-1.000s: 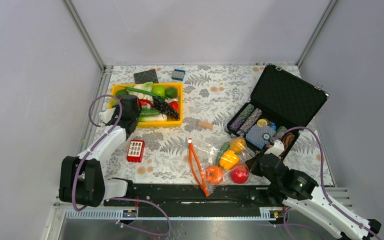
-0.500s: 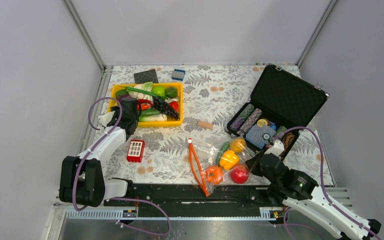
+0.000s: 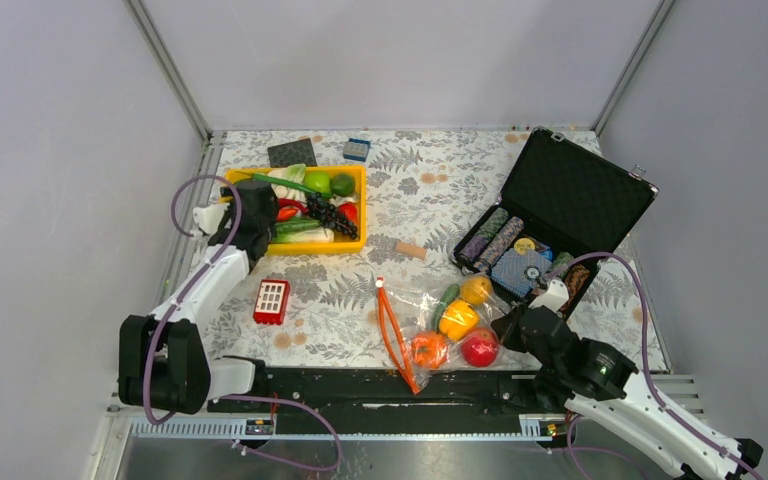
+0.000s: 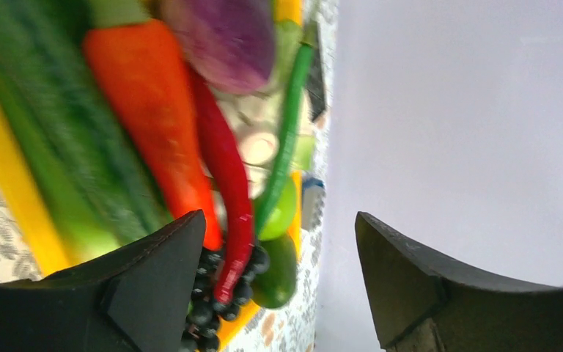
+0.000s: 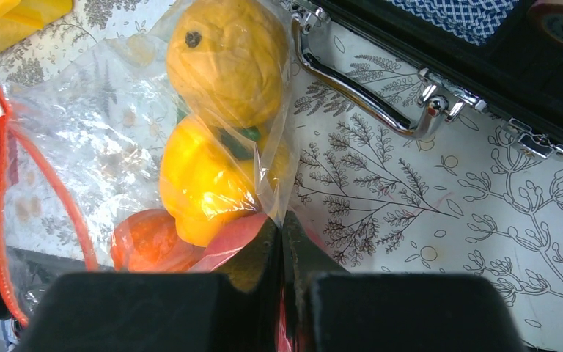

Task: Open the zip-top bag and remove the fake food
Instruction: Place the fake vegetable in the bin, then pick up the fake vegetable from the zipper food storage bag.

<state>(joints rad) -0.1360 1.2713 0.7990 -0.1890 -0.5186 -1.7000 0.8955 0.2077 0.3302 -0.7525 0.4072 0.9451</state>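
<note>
The zip-top bag [image 3: 412, 306] lies at the table's near middle, its red-orange zip strip [image 3: 391, 331] open on the left. Inside are a yellow-orange round fruit [image 3: 476, 290], a yellow bell pepper [image 3: 457, 320], an orange pumpkin [image 3: 427, 350] and a red apple [image 3: 479, 348]. My right gripper [image 3: 511, 328] is shut on the bag's right edge; in the right wrist view [image 5: 281, 227] clear plastic [image 5: 117, 132] is pinched between the fingers beside the pepper [image 5: 205, 183]. My left gripper [image 3: 257, 222] is open and empty over the left end of the yellow bin [image 3: 352, 243], where a carrot [image 4: 154, 117] and a purple onion [image 4: 227, 37] lie.
The bin also holds a red chilli [image 4: 227, 183], dark grapes [image 4: 212, 308], limes [image 4: 278, 257] and long green pieces. An open black case [image 3: 560, 210] with chip rolls stands at the right, its handle [image 5: 366, 95] close to the bag. A red-and-white block [image 3: 271, 300] lies left of the bag.
My left gripper has risen a little over the bin's left end. The right gripper and the bag have not moved.
</note>
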